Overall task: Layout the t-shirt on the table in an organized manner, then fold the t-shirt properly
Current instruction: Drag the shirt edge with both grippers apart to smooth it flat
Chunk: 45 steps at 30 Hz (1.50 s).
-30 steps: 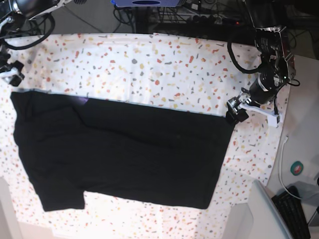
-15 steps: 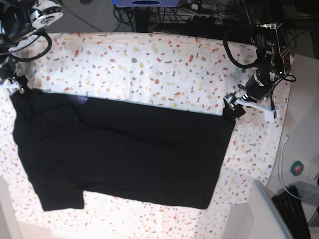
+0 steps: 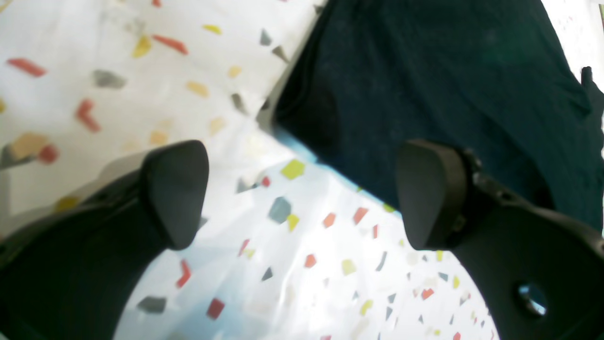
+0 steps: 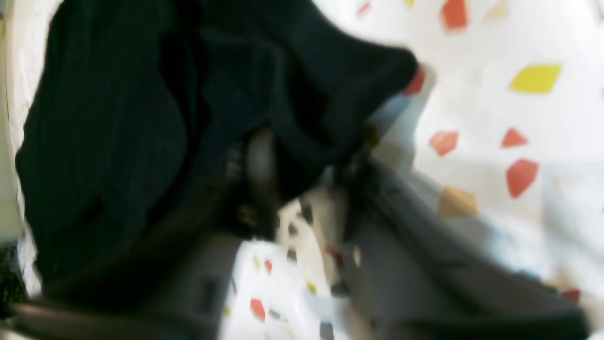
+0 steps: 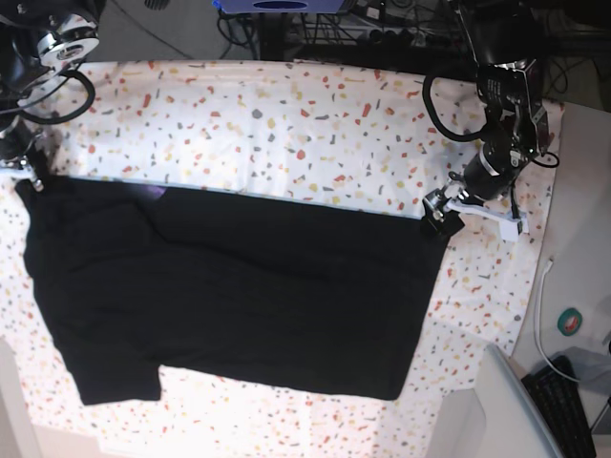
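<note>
The t-shirt (image 5: 239, 296) lies spread on the table (image 5: 286, 124), folded once lengthwise, with a sleeve and a sliver of purple print toward the right arm's side. Each arm stands at one far corner of the cloth.

Step in hand, as judged: take both far corners and carry them across for the next fold. To do it well, each set of jaws should bite only the shirt's layers and not the table cover beneath, and both arms should lift level together so the folded edge stays straight.

The left gripper (image 3: 302, 193) has its jaws spread wide. One finger (image 3: 177, 189) sits over bare table cover; the other finger (image 3: 432, 193) sits over the shirt's edge. The corner of the cloth lies just ahead of the gap and between the fingers. Nothing is held.

The right gripper (image 4: 302, 189) is blurred in its wrist view. Its jaws stand narrow, with a raised bunch of black cloth between them and directly ahead. It appears to pinch the shirt's corner.
</note>
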### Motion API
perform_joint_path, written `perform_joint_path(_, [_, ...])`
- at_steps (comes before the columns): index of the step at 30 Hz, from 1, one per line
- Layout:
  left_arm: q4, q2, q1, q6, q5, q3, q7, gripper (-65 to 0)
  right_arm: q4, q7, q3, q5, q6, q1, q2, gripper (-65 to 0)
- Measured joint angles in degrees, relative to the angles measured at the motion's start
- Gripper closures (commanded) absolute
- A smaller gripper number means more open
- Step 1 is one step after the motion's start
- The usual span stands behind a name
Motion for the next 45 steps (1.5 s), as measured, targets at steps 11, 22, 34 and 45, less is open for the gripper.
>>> perform_joint_path(11, [-9.4, 1.2, -8.1, -0.4, -0.1, 0.0, -1.7, -57.8, -0.2, -0.2, 0.0, 0.2, 0.0, -0.2, -0.3, 0.0])
perform_joint_path(22, [-8.2, 1.3, -5.8, 1.0, 0.1, 6.4, 0.0, 0.0, 0.2, -0.1, -0.1, 0.7, 0.0, -1.0, -0.3, 0.0])
perform_joint_path(34, [12.1, -1.0, 11.9, 5.8, -0.8, 6.6, 1.0, 0.0, 10.4, -9.2, -0.1, 1.5, 0.6, -9.8, 0.1, 0.0])
perform_joint_path(45, [18.7, 1.1, 23.1, 5.4, -1.0, 0.7, 1.3, 0.0, 15.0, -13.4, 0.0, 2.5, 1.0, -14.3, -1.0, 0.0])
